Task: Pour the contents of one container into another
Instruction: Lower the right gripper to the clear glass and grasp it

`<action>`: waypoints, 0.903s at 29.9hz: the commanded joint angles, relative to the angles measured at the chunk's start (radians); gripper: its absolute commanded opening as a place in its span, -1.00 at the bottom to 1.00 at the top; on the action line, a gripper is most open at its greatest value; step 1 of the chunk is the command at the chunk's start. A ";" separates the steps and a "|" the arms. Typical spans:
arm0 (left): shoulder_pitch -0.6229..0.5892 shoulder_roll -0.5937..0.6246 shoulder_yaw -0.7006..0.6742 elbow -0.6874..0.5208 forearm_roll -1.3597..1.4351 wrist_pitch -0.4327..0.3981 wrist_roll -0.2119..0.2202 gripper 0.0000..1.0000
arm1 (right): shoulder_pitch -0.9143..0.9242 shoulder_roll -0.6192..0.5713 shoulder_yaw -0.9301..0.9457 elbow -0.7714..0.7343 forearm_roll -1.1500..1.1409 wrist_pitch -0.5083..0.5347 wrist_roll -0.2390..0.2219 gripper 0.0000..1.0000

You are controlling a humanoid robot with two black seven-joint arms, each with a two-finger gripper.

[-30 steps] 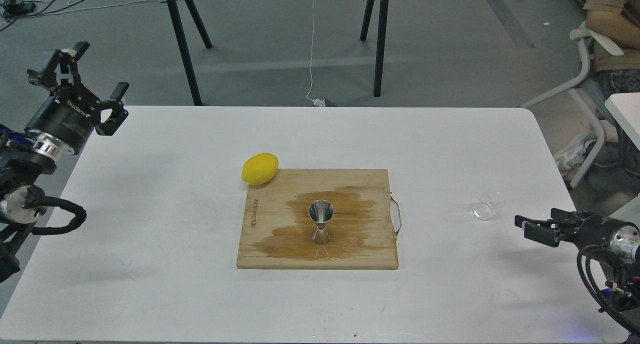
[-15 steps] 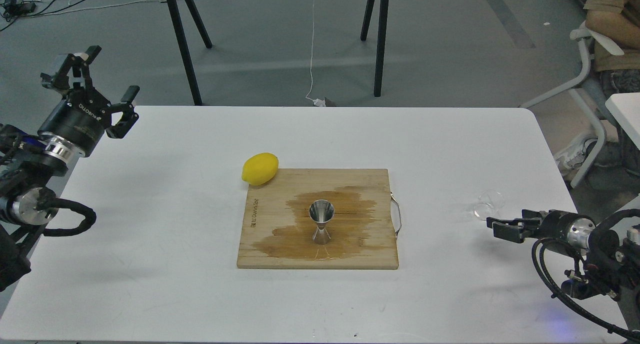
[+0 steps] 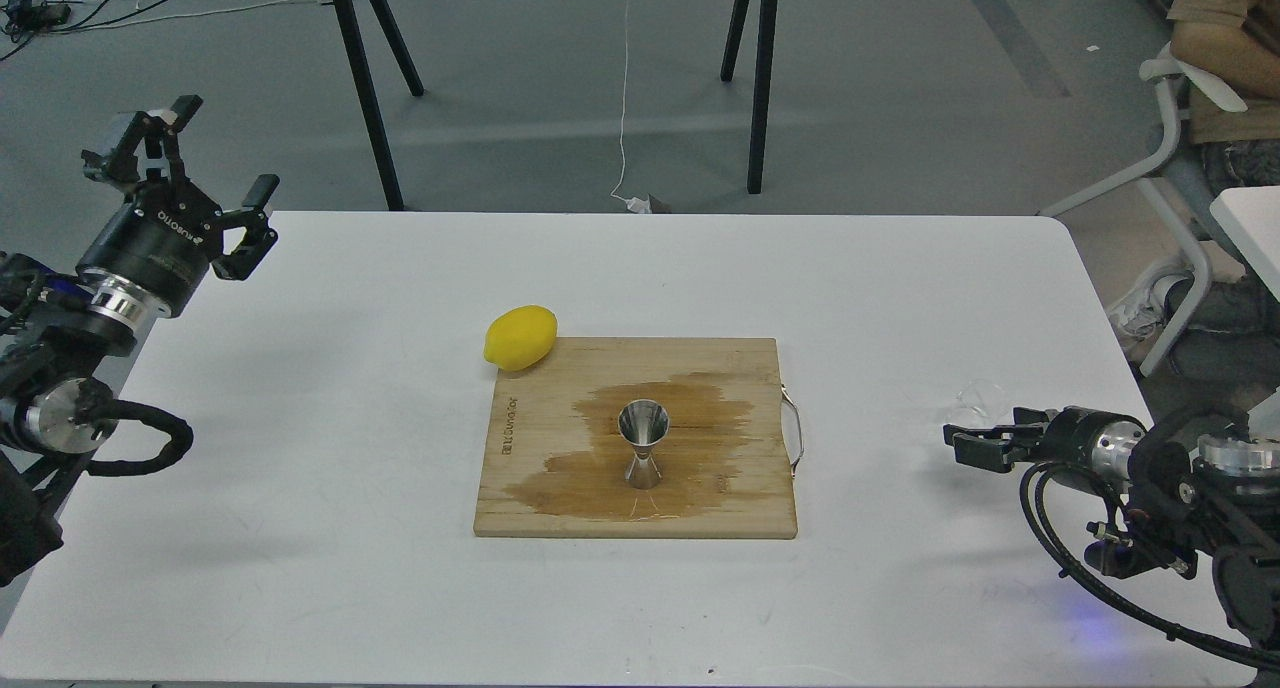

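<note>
Just beyond the right gripper's (image 3: 962, 446) matt black fingers, the small clear glass cup (image 3: 980, 400) is showing smooth and transparent. Well to that claw's left, the shiny hourglass-shaped steel jigger (image 3: 642, 443) is gleaming mirror-bright on the rectangular wooden cutting board (image 3: 540, 418), whose pale grain is looking dark and wet around it. The yellow lemon (image 3: 519, 337) is looking waxy. The white table (image 3: 350, 528) is appearing smooth and matt beneath the left gripper's (image 3: 215, 183) black plastic-looking fingers.

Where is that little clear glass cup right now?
In the head view the glass cup sits on the white table near its right edge, right of the wooden cutting board, partly hidden behind the right gripper.
</note>
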 commanded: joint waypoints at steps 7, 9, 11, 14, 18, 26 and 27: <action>0.010 0.001 0.001 0.000 0.000 0.000 0.000 0.99 | 0.037 0.040 0.000 -0.047 -0.016 0.008 0.011 0.98; 0.010 0.001 0.001 0.000 0.000 0.000 0.000 1.00 | 0.046 0.050 0.000 -0.061 -0.028 0.008 0.011 0.98; 0.011 0.000 0.001 0.000 0.000 0.000 0.000 1.00 | 0.057 0.061 0.001 -0.067 -0.043 0.008 0.013 0.98; 0.014 0.000 0.001 0.000 0.000 0.000 0.000 1.00 | 0.058 0.069 0.001 -0.076 -0.048 0.008 0.013 0.96; 0.017 0.000 0.001 0.000 0.000 0.000 0.000 1.00 | 0.058 0.070 0.001 -0.078 -0.048 0.010 0.024 0.91; 0.024 -0.005 0.001 0.000 0.002 0.000 0.000 1.00 | 0.060 0.064 0.006 -0.079 -0.050 0.014 0.030 0.72; 0.025 -0.005 0.001 0.000 0.000 0.000 0.000 1.00 | 0.060 0.064 0.006 -0.079 -0.050 0.014 0.030 0.67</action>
